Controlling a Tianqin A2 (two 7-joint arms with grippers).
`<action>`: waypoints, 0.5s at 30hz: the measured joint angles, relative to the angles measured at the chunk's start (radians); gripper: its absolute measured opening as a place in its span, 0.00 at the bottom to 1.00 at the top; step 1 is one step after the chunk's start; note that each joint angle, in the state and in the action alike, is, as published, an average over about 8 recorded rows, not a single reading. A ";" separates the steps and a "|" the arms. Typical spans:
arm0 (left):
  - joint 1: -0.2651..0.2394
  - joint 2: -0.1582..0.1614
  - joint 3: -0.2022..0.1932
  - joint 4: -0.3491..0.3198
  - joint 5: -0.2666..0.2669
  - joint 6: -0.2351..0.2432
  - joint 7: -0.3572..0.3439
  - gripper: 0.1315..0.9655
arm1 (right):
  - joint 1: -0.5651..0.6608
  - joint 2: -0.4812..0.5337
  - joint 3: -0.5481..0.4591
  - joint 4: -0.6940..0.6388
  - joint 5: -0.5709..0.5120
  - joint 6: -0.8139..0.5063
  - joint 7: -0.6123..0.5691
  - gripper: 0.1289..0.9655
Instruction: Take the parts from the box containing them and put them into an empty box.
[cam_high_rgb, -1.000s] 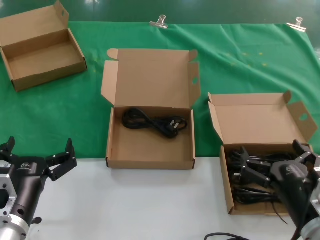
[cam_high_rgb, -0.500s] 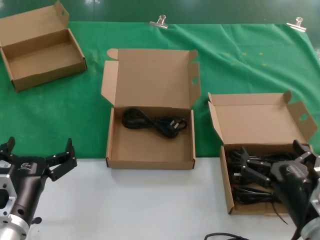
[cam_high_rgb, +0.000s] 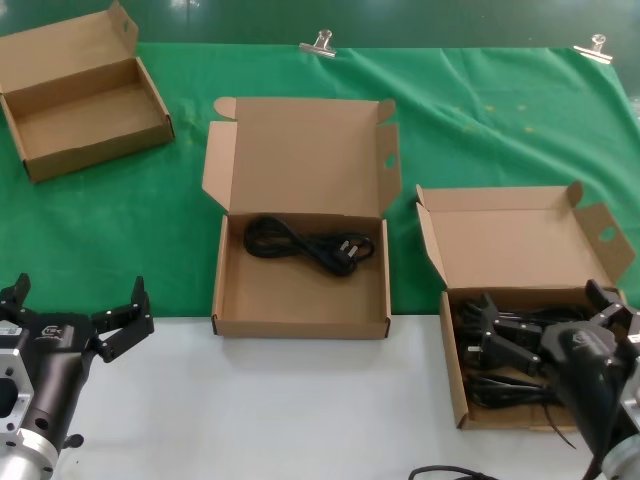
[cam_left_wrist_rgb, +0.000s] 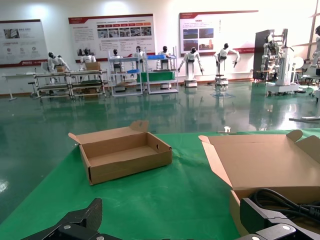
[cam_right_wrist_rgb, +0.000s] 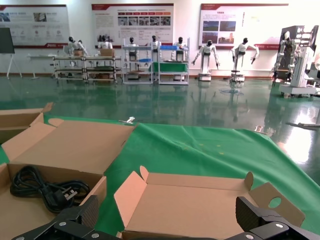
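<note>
On the surface (cam_high_rgb: 300, 410), white along the near strip and covered by a green cloth (cam_high_rgb: 480, 130) farther back, three open cardboard boxes sit well apart from one another.

The box containing the parts (cam_high_rgb: 520, 330) lies at about 4 o'clock in the head view, its tray reaching onto the white strip and its lid tipped back toward 12 o'clock. A tangle of black power cords (cam_high_rgb: 500, 350) fills the tray. The right gripper (cam_high_rgb: 545, 325) hangs directly over that tray with its fingers spread wide, holding nothing; its body covers the tray's right part, so the right wall is hidden.

The large near-square box (cam_high_rgb: 300, 270) sits near the centre, its front wall just on the line where cloth meets white strip. One coiled cord with a plug (cam_high_rgb: 305, 245) lies against the tray's back wall, leaving the front of the tray floor bare. Green cloth shows between this box's right wall and the parts box's left lid wing.

A smaller box (cam_high_rgb: 85, 100) rests at 10 o'clock, turned at an angle, close to the cloth's far left edge.

The left gripper (cam_high_rgb: 75, 320) waits at 8 o'clock over the near left edge, fingers wide apart and empty, with open white strip between it and the centre box.

Two metal clips (cam_high_rgb: 318, 43) pinch the cloth's far edge at 12 and 2 o'clock.
</note>
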 joint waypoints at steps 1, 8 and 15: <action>0.000 0.000 0.000 0.000 0.000 0.000 0.000 1.00 | 0.000 0.000 0.000 0.000 0.000 0.000 0.000 1.00; 0.000 0.000 0.000 0.000 0.000 0.000 0.000 1.00 | 0.000 0.000 0.000 0.000 0.000 0.000 0.000 1.00; 0.000 0.000 0.000 0.000 0.000 0.000 0.000 1.00 | 0.000 0.000 0.000 0.000 0.000 0.000 0.000 1.00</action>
